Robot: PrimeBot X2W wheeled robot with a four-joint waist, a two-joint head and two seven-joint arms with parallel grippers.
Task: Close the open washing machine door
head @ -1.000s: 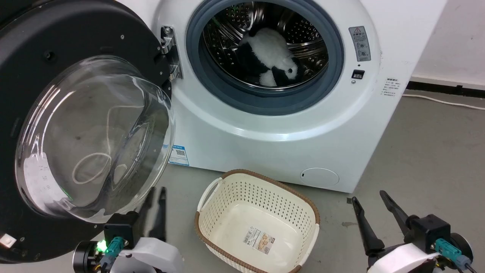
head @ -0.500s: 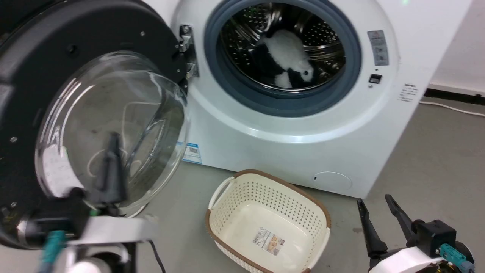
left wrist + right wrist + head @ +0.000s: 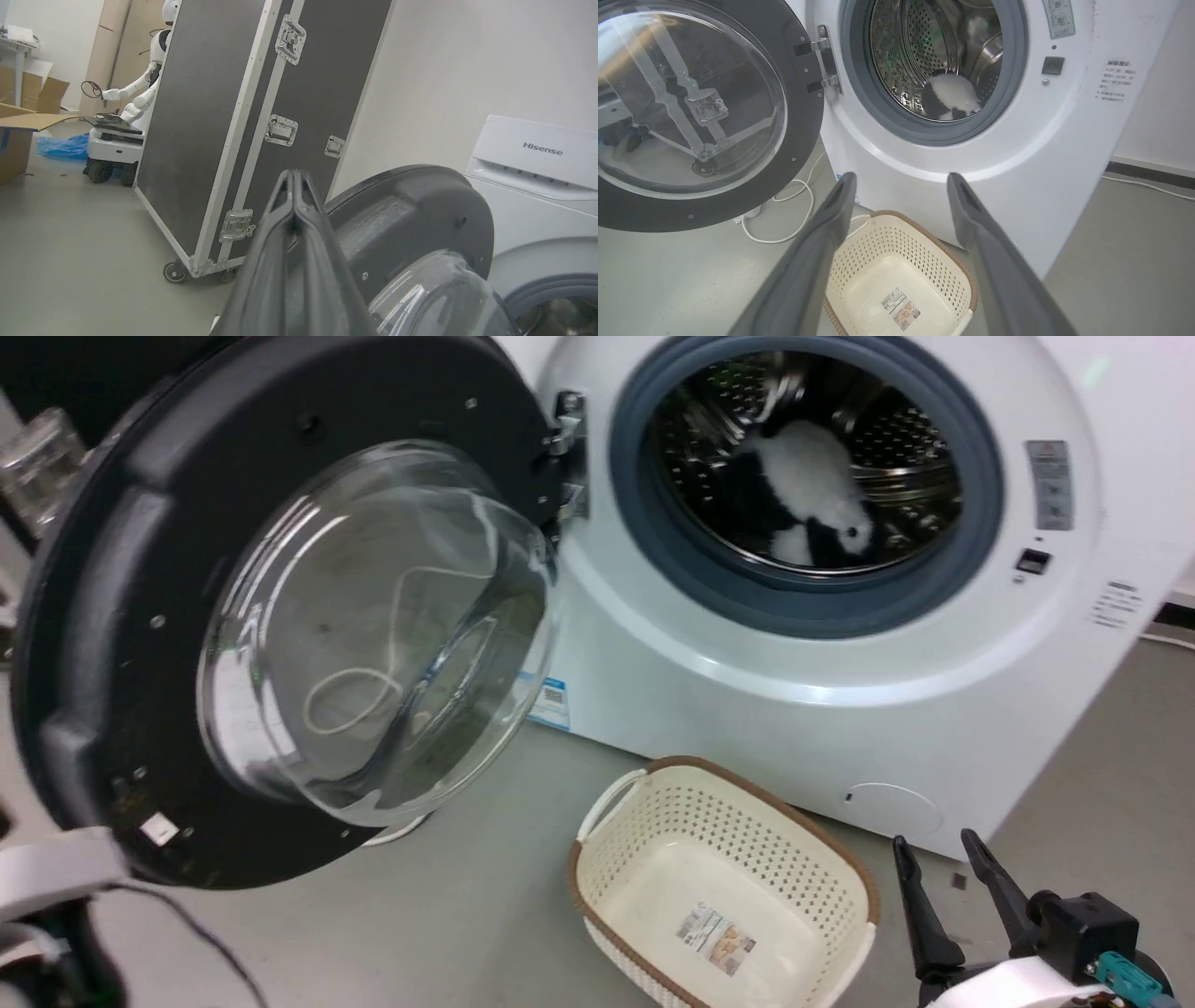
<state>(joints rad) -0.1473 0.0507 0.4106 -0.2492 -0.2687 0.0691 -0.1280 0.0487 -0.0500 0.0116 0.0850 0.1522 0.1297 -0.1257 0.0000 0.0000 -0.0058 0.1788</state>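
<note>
The washing machine door (image 3: 373, 625) stands swung wide open on its metal hinge (image 3: 569, 457), black rim and glass bowl facing me. To its right is the white washing machine (image 3: 794, 709), drum uncovered. My left gripper (image 3: 294, 175) is shut on nothing, its fingers pressed together just left of the door's black outer rim (image 3: 411, 210); I cannot tell whether they touch it. My pale left forearm (image 3: 47, 873) shows at the lower left. My right gripper (image 3: 934, 840) hangs open low on the right; in its wrist view (image 3: 901, 177) it points at the washer front, apart from the door (image 3: 798, 116).
A black-and-white plush toy (image 3: 812, 485) lies in the drum. A cream perforated basket (image 3: 738, 831) sits on the grey floor before the washer. A white cable (image 3: 803, 196) runs under the door. A tall black wheeled flight case (image 3: 224, 116) and another robot (image 3: 135, 93) stand behind the door.
The head camera has turned left, shifting the whole picture right. My left gripper rose in front of the glass bowl and has since gone off to the left of the door. The right gripper has shifted a little closer to the basket.
</note>
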